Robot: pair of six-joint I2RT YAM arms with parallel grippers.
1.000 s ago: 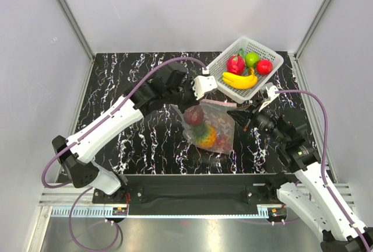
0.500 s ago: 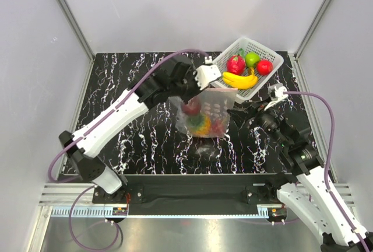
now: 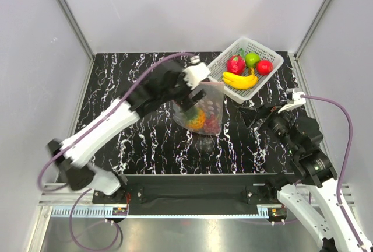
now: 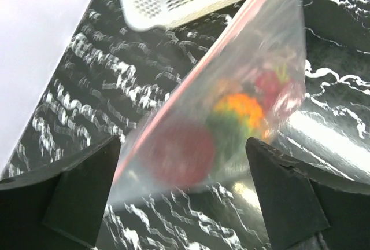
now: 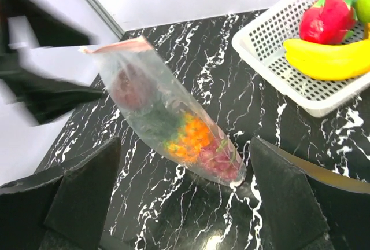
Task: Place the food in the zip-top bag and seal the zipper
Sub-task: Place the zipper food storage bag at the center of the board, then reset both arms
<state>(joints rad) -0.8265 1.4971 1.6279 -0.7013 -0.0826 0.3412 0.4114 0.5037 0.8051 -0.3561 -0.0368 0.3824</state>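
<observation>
The clear zip-top bag [image 3: 203, 111] leans on the marbled table, its lower corner [image 5: 234, 177] resting on the surface and neither gripper holding it. The food shows through the plastic: an orange pineapple [image 5: 191, 137], red-purple grape pieces [image 5: 222, 160] and a dark red piece [image 5: 130, 88]. The pink zipper [image 5: 115, 47] runs along the raised top edge, also blurred in the left wrist view [image 4: 136, 149]. My left gripper [image 3: 194, 91] [image 4: 184, 140] hangs open by the left end of the bag's top. My right gripper [image 3: 252, 112] [image 5: 185, 140] stands open to the bag's right, apart from it.
A white lattice basket [image 3: 220, 68] [image 5: 272, 70] sits at the back right holding a yellow banana [image 3: 240, 80], a red fruit [image 3: 236, 64], a green fruit [image 3: 252, 59] and another red fruit [image 3: 264, 66]. Pale walls close in the table on three sides.
Both grippers opened and let go of the bag. The right arm drew back to the right. The left gripper shifted back and left while the bag tipped up onto its lower corner.
</observation>
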